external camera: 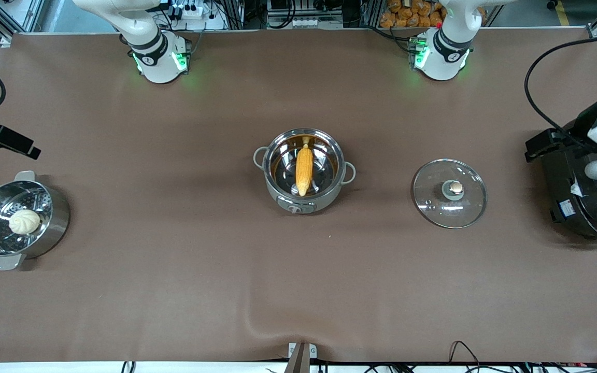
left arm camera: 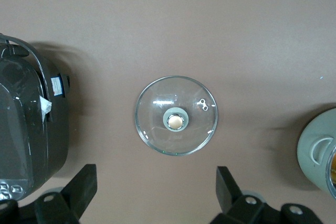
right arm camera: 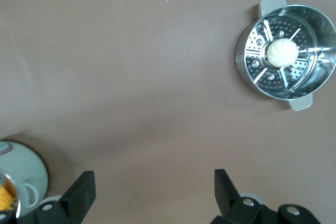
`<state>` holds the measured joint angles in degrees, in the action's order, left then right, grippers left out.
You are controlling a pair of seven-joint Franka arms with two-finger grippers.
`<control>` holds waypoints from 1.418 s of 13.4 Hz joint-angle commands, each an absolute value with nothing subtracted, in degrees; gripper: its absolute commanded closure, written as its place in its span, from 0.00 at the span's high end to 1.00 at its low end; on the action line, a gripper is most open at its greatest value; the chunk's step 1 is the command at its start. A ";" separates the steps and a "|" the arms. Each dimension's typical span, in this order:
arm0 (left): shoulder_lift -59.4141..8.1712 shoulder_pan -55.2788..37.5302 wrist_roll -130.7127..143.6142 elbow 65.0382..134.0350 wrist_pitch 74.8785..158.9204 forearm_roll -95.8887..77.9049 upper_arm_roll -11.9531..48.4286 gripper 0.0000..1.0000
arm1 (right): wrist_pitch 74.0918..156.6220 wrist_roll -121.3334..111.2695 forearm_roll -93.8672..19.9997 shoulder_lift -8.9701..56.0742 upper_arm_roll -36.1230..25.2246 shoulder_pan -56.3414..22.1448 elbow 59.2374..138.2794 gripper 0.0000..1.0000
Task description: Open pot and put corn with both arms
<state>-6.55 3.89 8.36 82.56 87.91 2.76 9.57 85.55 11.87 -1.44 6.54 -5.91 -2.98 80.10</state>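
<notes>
Corn (external camera: 303, 170) lies inside the open pot (external camera: 278, 194) mid-desk, lid (external camera: 450, 194) off beside it; job looks done. Left gripper (left arm camera: 156, 195) and right gripper (right arm camera: 155, 195) hover high, fingers released.

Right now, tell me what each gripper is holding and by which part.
Nothing is held. The left gripper hangs open over the glass lid; the right gripper hangs open over bare table.

Table (external camera: 174, 290), covered in brown sheet, slightly wrinkled at the camera edge. Standing directly on it: grey pot (external camera: 303, 199) mid-table; glass lid (external camera: 449, 193) beside it, toward left arm's end; black cooker (external camera: 583, 202), apparently at that edge; steel steamer (external camera: 44, 228) at right arm's end.
</notes>
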 commanded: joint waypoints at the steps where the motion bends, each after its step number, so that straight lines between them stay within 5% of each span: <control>1: -4.49 1.68 7.73 83.05 86.66 1.67 8.79 1.00 | 92.62 7.58 0.09 -0.51 -4.92 -1.58 90.77 1.00; 5: -3.43 -4.55 7.47 83.58 85.61 1.50 1.96 1.00 | 91.50 7.12 -0.26 -0.44 -5.01 -1.23 90.53 1.00; 19: -4.31 -5.01 3.87 82.88 85.61 2.02 2.72 1.00 | 89.30 3.34 -0.09 -0.53 -4.75 -0.53 89.91 1.00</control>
